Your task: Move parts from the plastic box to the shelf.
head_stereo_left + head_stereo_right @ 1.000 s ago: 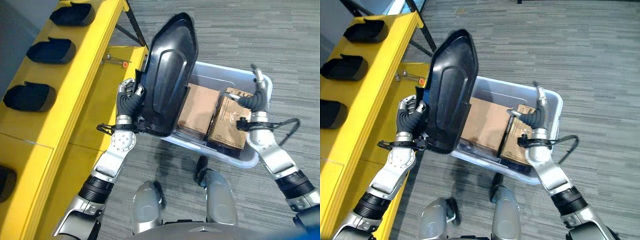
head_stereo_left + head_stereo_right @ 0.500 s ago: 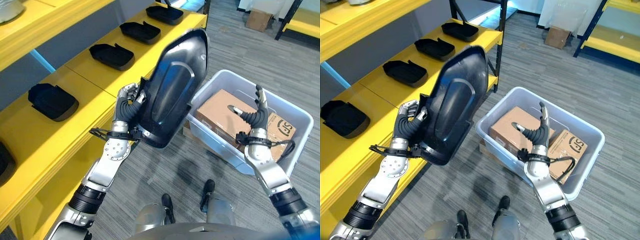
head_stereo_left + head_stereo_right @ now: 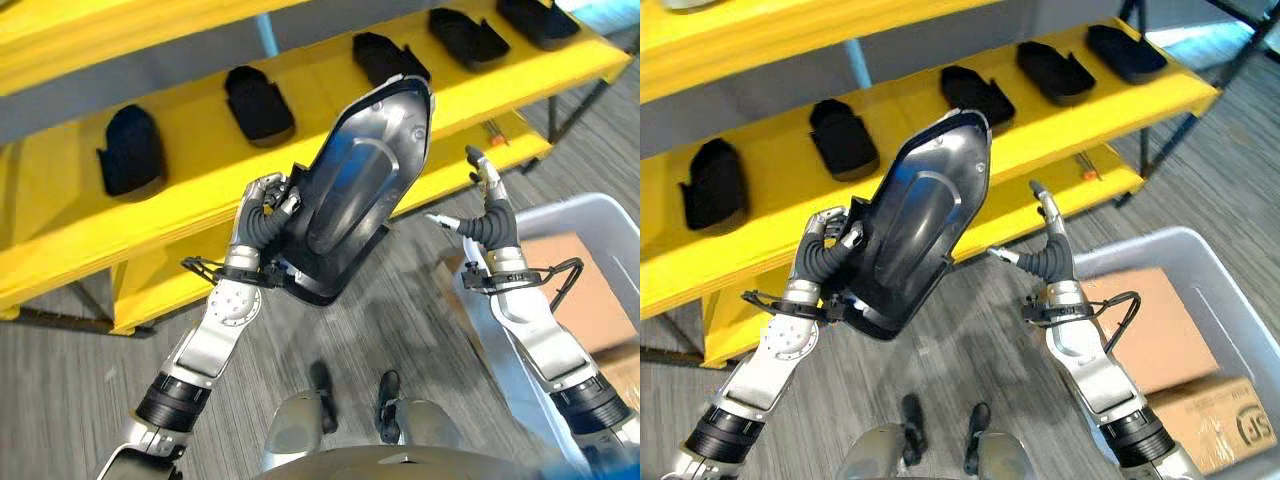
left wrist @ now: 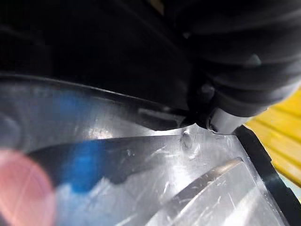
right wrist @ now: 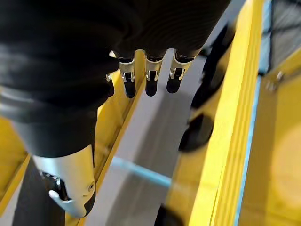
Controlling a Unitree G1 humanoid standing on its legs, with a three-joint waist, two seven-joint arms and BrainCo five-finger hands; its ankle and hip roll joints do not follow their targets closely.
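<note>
Fingers of our left hand (image 3: 262, 205) curl round the lower edge of the large black part (image 3: 358, 190), which we hold up in the air in front of the yellow shelf (image 3: 200, 190), where smaller black parts (image 3: 130, 150) lie in a row. Our right hand (image 3: 487, 215) stands raised with fingers straight and apart, holding nothing, beside the plastic box (image 3: 1230, 310) with its cardboard boxes (image 3: 1150, 330). Left wrist view: the part's glossy inner face (image 4: 141, 165) sits against our hand's cover. Right wrist view: straight fingers (image 5: 149, 77) point toward the shelf (image 5: 225, 141).
</note>
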